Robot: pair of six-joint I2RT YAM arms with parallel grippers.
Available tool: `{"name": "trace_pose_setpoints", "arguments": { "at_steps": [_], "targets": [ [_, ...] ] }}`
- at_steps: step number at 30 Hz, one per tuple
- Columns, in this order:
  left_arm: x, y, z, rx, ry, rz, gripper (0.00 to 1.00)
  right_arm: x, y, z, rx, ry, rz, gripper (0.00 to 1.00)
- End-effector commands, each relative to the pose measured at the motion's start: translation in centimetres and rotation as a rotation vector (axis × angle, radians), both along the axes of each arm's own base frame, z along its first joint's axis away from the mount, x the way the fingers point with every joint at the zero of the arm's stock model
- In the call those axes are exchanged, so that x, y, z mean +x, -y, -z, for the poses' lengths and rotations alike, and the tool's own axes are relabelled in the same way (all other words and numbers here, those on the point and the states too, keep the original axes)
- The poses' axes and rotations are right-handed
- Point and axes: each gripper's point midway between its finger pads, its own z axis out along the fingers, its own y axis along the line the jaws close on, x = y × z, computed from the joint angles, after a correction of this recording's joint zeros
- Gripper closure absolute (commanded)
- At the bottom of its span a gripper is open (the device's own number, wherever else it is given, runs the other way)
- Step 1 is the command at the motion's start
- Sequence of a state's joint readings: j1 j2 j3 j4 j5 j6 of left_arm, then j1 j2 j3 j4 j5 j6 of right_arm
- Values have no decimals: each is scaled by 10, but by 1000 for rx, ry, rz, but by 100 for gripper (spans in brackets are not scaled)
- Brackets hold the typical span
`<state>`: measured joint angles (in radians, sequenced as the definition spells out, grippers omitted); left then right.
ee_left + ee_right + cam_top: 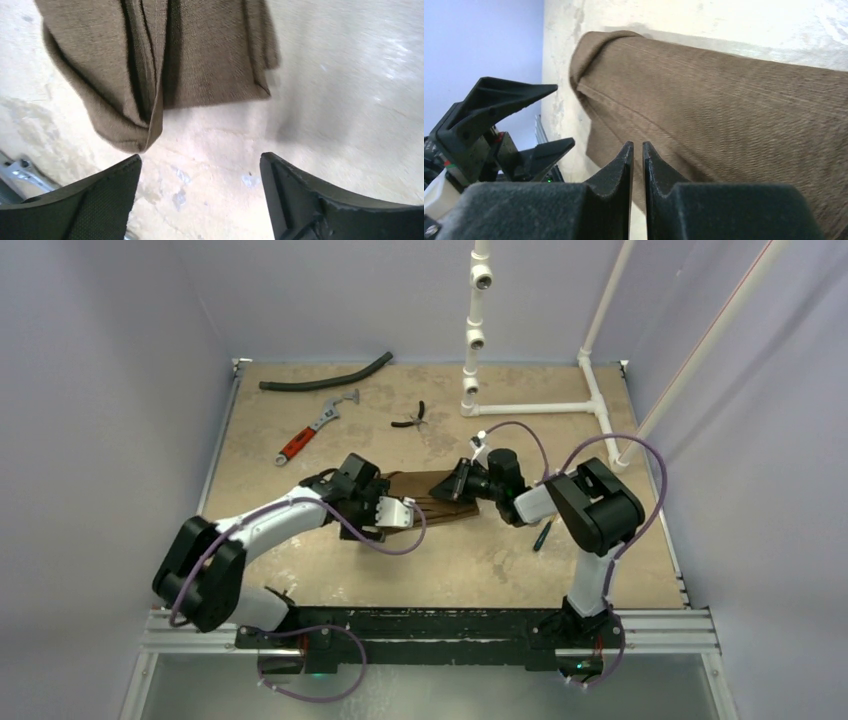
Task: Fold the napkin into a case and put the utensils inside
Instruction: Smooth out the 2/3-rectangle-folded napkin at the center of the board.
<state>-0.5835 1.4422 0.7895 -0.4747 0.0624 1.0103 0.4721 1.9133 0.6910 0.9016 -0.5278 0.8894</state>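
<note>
Napkin [435,502] lies folded, long axis L-R betw. both arms. L gripper [200,165] sits just off napkin's L end, jaws wide apart, nothing in them. R gripper [637,147] at napkin's R end, fingers nearly together; no cloth's pinched. Dark slim utensil [541,535] lies R of napkin, outside it.

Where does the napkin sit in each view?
Top external: napkin at the centre of the table.
Left wrist: top, left to centre, folded, above the open jaws.
Right wrist: centre and right, past the tips of the jaws.
Shared landmark: the tan tabletop under it, in all three views.
</note>
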Motion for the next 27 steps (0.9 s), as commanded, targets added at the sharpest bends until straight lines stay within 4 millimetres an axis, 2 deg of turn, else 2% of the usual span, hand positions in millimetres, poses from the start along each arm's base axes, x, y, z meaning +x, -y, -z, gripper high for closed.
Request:
{"name": "trace_pose_setpoints", "arguments": {
  "at_steps": [1,4,6,8,10,14,16,21,24,27],
  "targets": [
    [-18,9,-54,-89,82,196,10,4,1,-39,3,95,16,86],
    [-26,17,-94,-140,248,386,8,9,3,-60,-39,162,7,85],
    [-39,20,-103,-149,273,490,7,14,-3,-71,-61,215,-14,85],
    [-52,20,-88,-137,227,568,6,19,-14,-71,-79,239,-47,86],
    [-64,28,-73,-169,167,620,5,24,-28,-72,-92,280,-75,87],
    [-65,43,-48,-193,110,587,10,32,-58,-72,-130,357,-139,87],
    [-64,50,-38,-199,92,570,14,37,-65,-65,-156,364,-154,88],
    [-61,58,-18,-169,93,572,23,44,-67,-32,-203,310,-167,89],
    [-52,61,-8,-149,112,523,30,49,-60,-11,-234,271,-137,91],
    [-49,55,6,-105,96,501,40,52,-51,1,-239,243,-105,92]
  ]
}}
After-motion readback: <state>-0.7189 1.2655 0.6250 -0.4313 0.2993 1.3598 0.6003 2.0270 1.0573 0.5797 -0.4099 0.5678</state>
